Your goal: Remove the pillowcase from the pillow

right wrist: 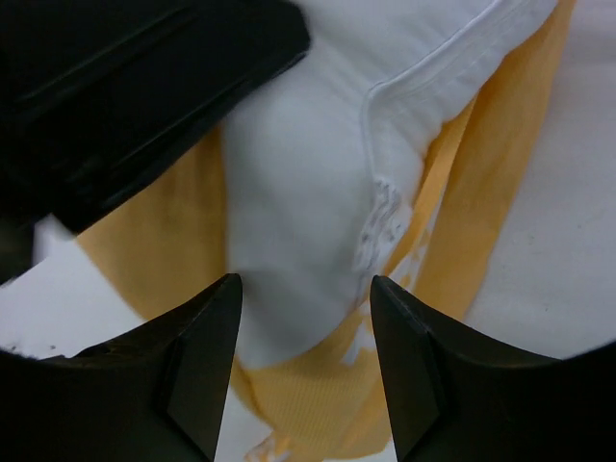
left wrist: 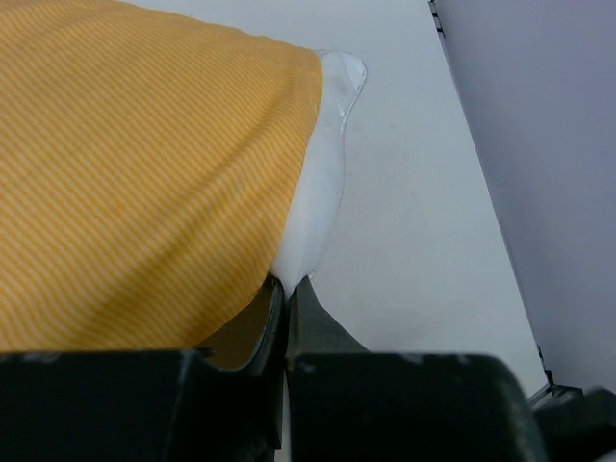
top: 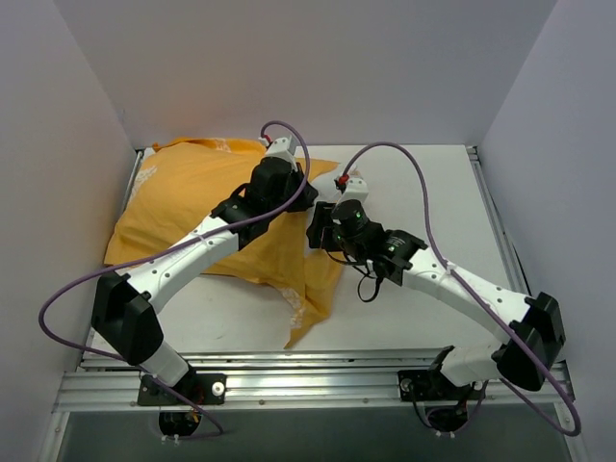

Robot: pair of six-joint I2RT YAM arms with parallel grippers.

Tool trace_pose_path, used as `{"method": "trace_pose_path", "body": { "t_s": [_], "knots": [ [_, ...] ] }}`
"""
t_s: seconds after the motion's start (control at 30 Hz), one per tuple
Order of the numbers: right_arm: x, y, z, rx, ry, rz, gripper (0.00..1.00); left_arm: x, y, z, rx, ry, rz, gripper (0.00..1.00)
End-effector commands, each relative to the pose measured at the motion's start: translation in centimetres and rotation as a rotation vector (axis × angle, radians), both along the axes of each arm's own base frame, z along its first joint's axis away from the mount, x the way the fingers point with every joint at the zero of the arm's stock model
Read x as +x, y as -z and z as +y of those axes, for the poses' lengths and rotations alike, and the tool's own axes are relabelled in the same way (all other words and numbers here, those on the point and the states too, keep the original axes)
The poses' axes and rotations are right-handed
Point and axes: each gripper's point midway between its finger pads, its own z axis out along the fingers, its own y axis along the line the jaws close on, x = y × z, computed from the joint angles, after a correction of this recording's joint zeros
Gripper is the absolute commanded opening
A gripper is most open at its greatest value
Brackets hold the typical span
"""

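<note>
The orange-yellow pillowcase (top: pixel 183 202) lies bunched at the table's back left, with a flap trailing toward the front. In the left wrist view its striped fabric (left wrist: pixel 144 173) fills the left side, and the white pillow (left wrist: pixel 322 173) pokes out at its right edge. My left gripper (left wrist: pixel 288 289) is shut on that white corner. My right gripper (right wrist: pixel 306 289) stands open just right of it (top: pixel 318 226). The pillow's seamed corner (right wrist: pixel 298 192) sits beyond its spread fingertips, with pillowcase fabric (right wrist: pixel 318 404) underneath. The left gripper's black body (right wrist: pixel 125 87) fills the upper left of the right wrist view.
Bare white table (top: pixel 423 192) stretches to the right of the fabric. Grey walls close in on the left (top: pixel 58 144), back and right (top: pixel 558 144). An aluminium rail (top: pixel 318 385) runs along the near edge, and purple cables (top: pixel 404 154) loop over both arms.
</note>
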Motion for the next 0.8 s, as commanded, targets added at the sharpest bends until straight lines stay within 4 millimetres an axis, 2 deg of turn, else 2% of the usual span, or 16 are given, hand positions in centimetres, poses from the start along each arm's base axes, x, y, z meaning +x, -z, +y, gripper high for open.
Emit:
{"method": "trace_pose_path", "body": {
  "t_s": [0.0, 0.17, 0.27, 0.3, 0.4, 0.43, 0.5, 0.53, 0.63, 0.7, 0.77],
  "knots": [
    [2.0, 2.5, -1.7, -0.050, 0.150, 0.053, 0.52, -1.2, -7.2, -0.3, -0.130, 0.016, -0.175, 0.02],
    [2.3, 5.0, -2.7, -0.076, 0.218, 0.092, 0.52, -1.2, -6.5, -0.6, -0.115, 0.021, -0.167, 0.02],
    [1.2, 7.2, -3.4, -0.096, 0.214, 0.134, 0.52, -0.8, -6.7, -0.4, -0.104, 0.011, -0.178, 0.02],
    [0.5, 8.6, -3.9, -0.108, 0.215, 0.160, 0.52, -0.7, -6.9, -0.3, -0.098, 0.000, -0.185, 0.02],
    [-0.9, 10.0, -4.3, -0.089, 0.200, 0.199, 0.52, -0.1, -7.6, 0.2, -0.081, -0.025, -0.210, 0.02],
    [-1.8, 11.4, -4.6, -0.087, 0.191, 0.228, 0.52, 0.2, -7.8, 0.4, -0.076, -0.044, -0.219, 0.02],
    [-2.6, 12.3, -5.0, -0.086, 0.184, 0.249, 0.52, 0.5, -8.1, 0.7, -0.070, -0.060, -0.229, 0.02],
    [-3.2, 13.6, -5.4, -0.100, 0.190, 0.272, 0.52, 0.6, -8.2, 0.7, -0.071, -0.064, -0.234, 0.02],
    [-4.2, 15.4, -6.3, -0.121, 0.195, 0.305, 0.52, 0.9, -8.2, 0.6, -0.072, -0.070, -0.237, 0.02],
    [-4.5, 15.9, -6.6, -0.122, 0.201, 0.312, 0.52, 1.1, -8.6, 0.6, -0.076, -0.075, -0.243, 0.02],
    [-4.8, 16.9, -7.1, -0.136, 0.208, 0.335, 0.47, 1.2, -8.8, 0.6, -0.080, -0.081, -0.244, 0.02]
  ]
}}
